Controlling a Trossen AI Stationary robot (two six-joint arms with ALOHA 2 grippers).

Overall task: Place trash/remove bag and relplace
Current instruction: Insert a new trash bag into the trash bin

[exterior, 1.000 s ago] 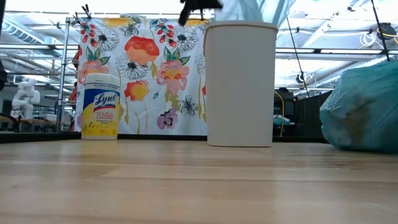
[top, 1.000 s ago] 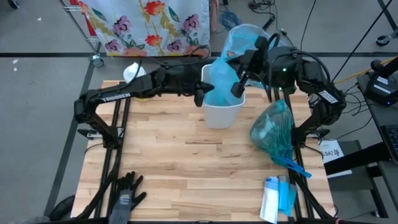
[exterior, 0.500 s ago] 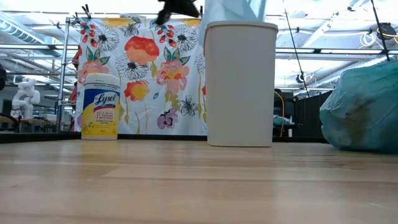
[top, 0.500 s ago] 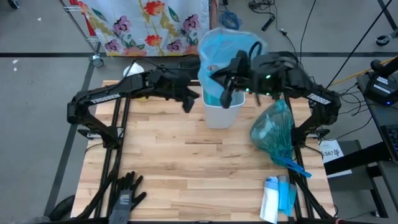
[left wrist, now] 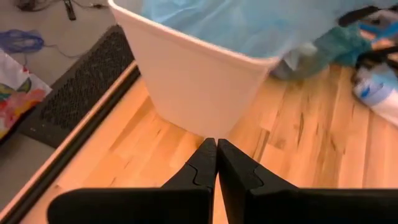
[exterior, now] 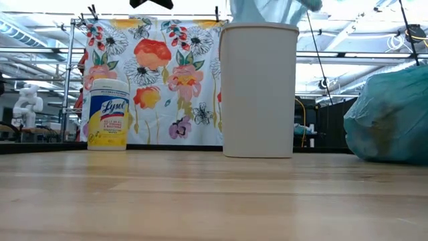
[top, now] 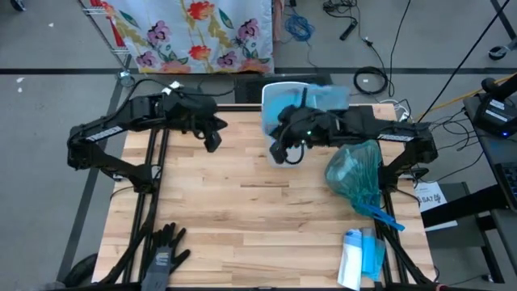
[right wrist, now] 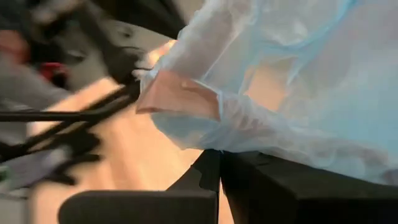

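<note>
A white bin (top: 284, 152) stands at the table's far middle, also in the low view (exterior: 259, 90). A light blue bag (top: 311, 101) is spread over its mouth and sticks up above the rim (exterior: 267, 9). My right gripper (top: 279, 152) reaches across the bin to its near left rim and is shut on the bag. My left gripper (top: 212, 143) hovers left of the bin, shut and holding nothing (left wrist: 216, 149). A full teal bag (top: 354, 171) rests on the table right of the bin. No loose trash scraps are in view. My right gripper holds the light blue bag's thin film (right wrist: 249, 134) between its shut fingers. The film drapes over the fingers and hides the exact place of the pinch. The bag spreads slack from there over the bin's mouth, and its lower part hangs inside the bin.
A Lysol canister (exterior: 107, 114) stands at the far left of the table. Black gloves (top: 166, 252) lie at the near left edge. A pack of blue bags (top: 361, 257) lies at the near right. Bare wood (top: 242, 210) fills the middle and near part.
My left gripper has drawn back from the bin's left rim toward the table's left. My right gripper has swung from the bin's far right side across its mouth to the near left rim, carrying the blue bag with it; the bag has come down and spread over the bin.
</note>
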